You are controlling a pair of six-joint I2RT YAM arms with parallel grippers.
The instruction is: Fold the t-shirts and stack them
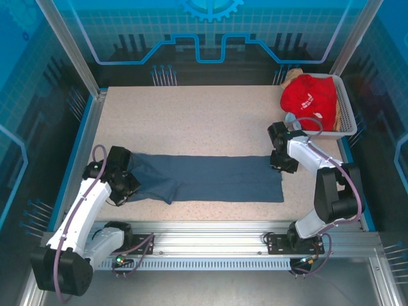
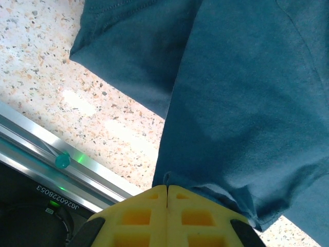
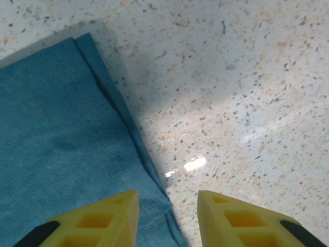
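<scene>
A slate-blue t-shirt [image 1: 217,178] lies as a long folded strip across the near half of the table. My left gripper [image 1: 134,182] sits at its left end. In the left wrist view the yellow fingers [image 2: 149,216] are pressed together, and a pucker of the blue cloth [image 2: 247,92] is pinched at the left gripper's [image 2: 167,188] tips. My right gripper [image 1: 279,167] hovers at the strip's right end. Its jaws [image 3: 168,198] stand apart over the shirt's [image 3: 56,134] folded corner edge, holding nothing. A red t-shirt [image 1: 310,95] with white print lies in the basket.
The white mesh basket [image 1: 347,108] stands at the back right corner, with tan cloth [image 1: 293,75] and a bit of light blue cloth [image 1: 290,119] under the red shirt. An aluminium rail [image 1: 210,233] runs along the table's near edge.
</scene>
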